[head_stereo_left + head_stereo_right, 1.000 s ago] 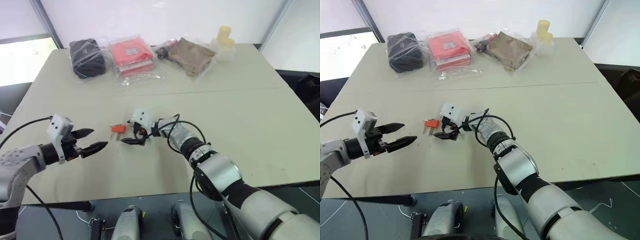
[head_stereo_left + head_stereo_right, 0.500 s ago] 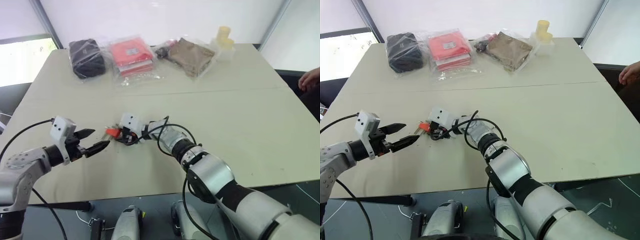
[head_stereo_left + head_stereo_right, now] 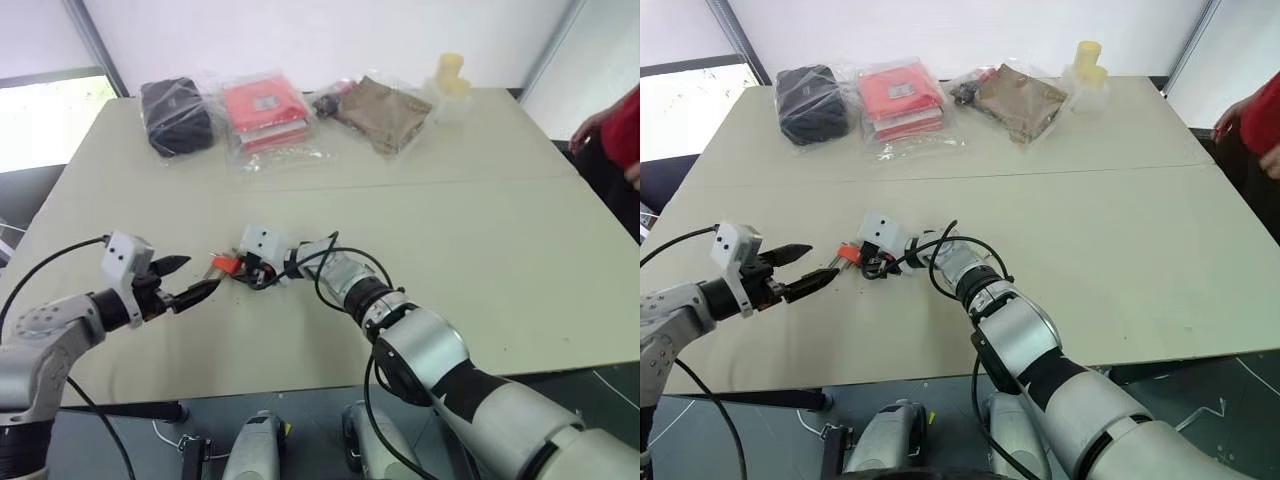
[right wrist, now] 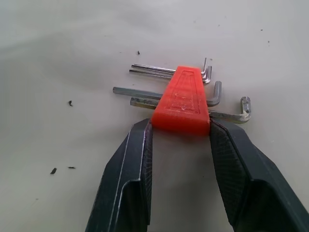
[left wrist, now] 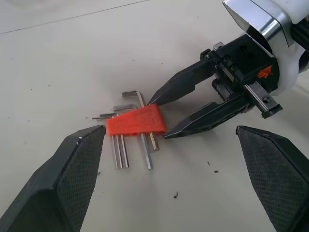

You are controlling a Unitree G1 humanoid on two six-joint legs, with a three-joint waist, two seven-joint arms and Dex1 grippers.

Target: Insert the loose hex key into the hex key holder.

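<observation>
From the head views: lay on the table toward the near left, the hex key holder, well in from every edge, with bare surface open all round to the right and front. Clamped on its wider end, the right gripper; hovered just beside it on the robot's left, the left gripper, fingers spread wide. Sat along the far edge, well apart: a black bundle, a red packet, a brown packet (all in clear plastic). From the left wrist view: showed the holder flat on the table, thin keys jutting from both sides, right fingertips touching it. From the right wrist view: pinched the block between both pads; could not pick out the loose hex key among the rods.
</observation>
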